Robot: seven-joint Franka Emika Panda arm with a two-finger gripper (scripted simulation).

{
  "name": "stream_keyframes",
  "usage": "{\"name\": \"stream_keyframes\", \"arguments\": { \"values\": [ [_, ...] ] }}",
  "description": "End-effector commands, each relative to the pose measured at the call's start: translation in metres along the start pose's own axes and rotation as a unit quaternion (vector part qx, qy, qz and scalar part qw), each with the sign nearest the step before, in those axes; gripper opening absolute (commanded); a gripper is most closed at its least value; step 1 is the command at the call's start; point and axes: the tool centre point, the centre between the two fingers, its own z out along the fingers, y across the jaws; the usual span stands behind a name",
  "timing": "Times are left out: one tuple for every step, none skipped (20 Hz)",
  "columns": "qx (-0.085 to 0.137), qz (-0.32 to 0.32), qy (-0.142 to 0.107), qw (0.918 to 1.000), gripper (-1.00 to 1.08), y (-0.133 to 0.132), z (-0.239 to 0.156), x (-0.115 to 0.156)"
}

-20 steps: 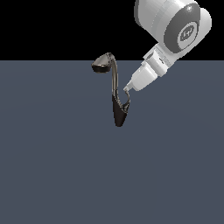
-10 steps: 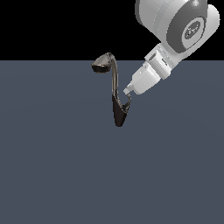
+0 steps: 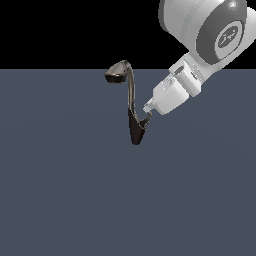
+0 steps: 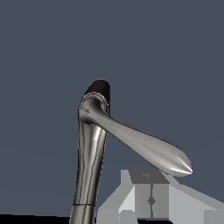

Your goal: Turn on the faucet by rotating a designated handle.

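Note:
The faucet [image 3: 131, 96] stands upright on the dark grey floor, its black cone base [image 3: 135, 134] pointing down and its flat grey spout head [image 3: 117, 74] on top. A short thin handle [image 3: 145, 121] branches off the base toward the exterior view's right. My gripper [image 3: 148, 108] reaches down from the upper right, its tip just above the handle, almost touching it. In the wrist view the handle [image 4: 140, 144] runs as a tapered metal lever from the faucet [image 4: 89, 166] across and just beyond my gripper [image 4: 151, 196]. The fingers are shut together with nothing between them.
Flat dark grey floor [image 3: 65, 200] spreads all around the faucet. The white arm and its big wrist joint [image 3: 220, 35] fill the exterior view's upper right corner.
The hand has shifted slightly toward the exterior view's right and its tip has dropped a little closer to the handle. The faucet's body looks unmoved, but the handle has turned.

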Motion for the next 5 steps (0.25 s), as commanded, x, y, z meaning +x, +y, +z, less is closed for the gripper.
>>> {"name": "stream_keyframes", "arguments": {
  "values": [
    [-0.003, 0.015, 0.003, 0.9999, -1.00, 0.013, 0.002, 0.030],
    [-0.004, 0.016, 0.003, 0.9999, -1.00, 0.016, 0.002, 0.036],
    [-0.005, 0.017, 0.003, 0.9998, -1.00, 0.019, 0.002, 0.042],
    [-0.005, 0.017, 0.003, 0.9998, -1.00, 0.022, 0.002, 0.049],
    [-0.005, 0.017, 0.003, 0.9998, -1.00, 0.022, 0.002, 0.049]
  ]
}}
